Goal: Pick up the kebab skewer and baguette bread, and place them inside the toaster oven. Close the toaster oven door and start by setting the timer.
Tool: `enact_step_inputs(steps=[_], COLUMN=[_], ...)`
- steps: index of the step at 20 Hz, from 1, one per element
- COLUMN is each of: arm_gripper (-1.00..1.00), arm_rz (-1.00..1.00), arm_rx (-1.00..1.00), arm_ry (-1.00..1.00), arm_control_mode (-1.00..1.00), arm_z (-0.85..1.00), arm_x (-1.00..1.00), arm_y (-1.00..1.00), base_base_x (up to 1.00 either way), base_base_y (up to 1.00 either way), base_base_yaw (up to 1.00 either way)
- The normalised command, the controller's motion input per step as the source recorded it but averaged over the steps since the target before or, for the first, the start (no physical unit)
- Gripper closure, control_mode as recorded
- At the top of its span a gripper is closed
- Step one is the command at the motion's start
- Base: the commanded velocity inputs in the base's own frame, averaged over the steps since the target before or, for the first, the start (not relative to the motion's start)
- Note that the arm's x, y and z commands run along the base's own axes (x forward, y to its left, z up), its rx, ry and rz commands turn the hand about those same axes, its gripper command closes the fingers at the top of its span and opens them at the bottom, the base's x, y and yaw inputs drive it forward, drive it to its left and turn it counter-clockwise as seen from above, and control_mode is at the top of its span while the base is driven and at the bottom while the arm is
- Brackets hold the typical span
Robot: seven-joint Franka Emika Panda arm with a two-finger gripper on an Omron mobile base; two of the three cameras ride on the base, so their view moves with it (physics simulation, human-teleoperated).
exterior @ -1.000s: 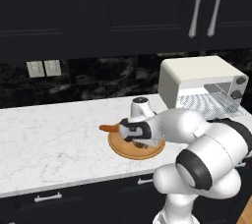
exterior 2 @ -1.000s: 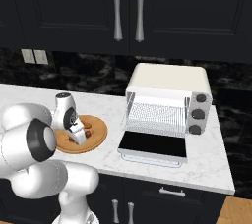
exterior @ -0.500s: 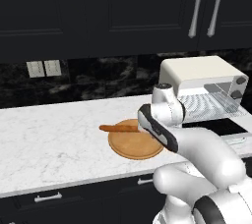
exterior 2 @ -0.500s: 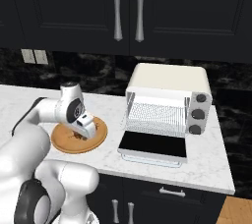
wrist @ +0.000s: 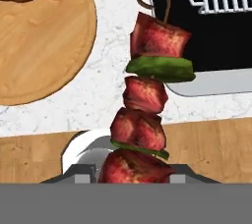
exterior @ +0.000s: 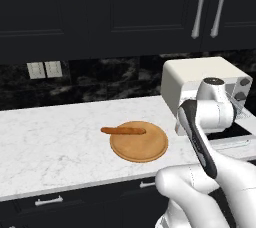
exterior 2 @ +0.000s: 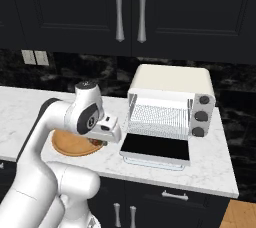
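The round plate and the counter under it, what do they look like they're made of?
The plate looks like wood: matte orange-brown with faint grain streaks and a raised rim. The counter looks like polished marble or a similar stone: white with thin grey veins. Being rendered, neither is certain.

A rendered home kitchen: dark panelled wall cabinets with long silver bar handles (exterior 2: 118,8) are hanging above a black marbled backsplash (exterior: 110,79), where pale wall switch plates (exterior: 44,69) are showing. A white marble countertop (exterior: 50,142) is running over dark lower drawers with silver pulls (exterior 2: 175,195), and is carrying a cream-white boxy toaster oven (exterior 2: 172,79) and a round wooden plate (exterior: 142,144). Wooden flooring (exterior 2: 242,214) is showing at the corner.
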Motion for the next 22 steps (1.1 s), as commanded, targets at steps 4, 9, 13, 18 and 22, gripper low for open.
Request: enact_step_inputs(steps=[4,9,13,18,22], arm_gripper=[1.00,1.00,1.00,1.00,1.00], arm_rz=[0.20,0.07,0.00,0.00,0.00], arm_rx=[0.00,0.00,0.01,0.06,0.01], arm_ry=[0.00,0.00,0.01,0.00,-0.03], arm_control_mode=[-1.00,-1.00,-1.00,-1.00,-1.00], arm_z=[0.67,0.21,0.00,-0.04,-0.31], arm_x=[-0.04,0.31,0.63,0.31,0.20], arm_y=[-1.00,-0.77,-0.26,0.00,0.00], base_base_x=[0.00,0.00,0.00,0.00,0.00], base_base_y=[0.00,0.00,0.00,0.00,0.00], base_base_yaw=[0.00,0.00,0.00,0.00,0.00])
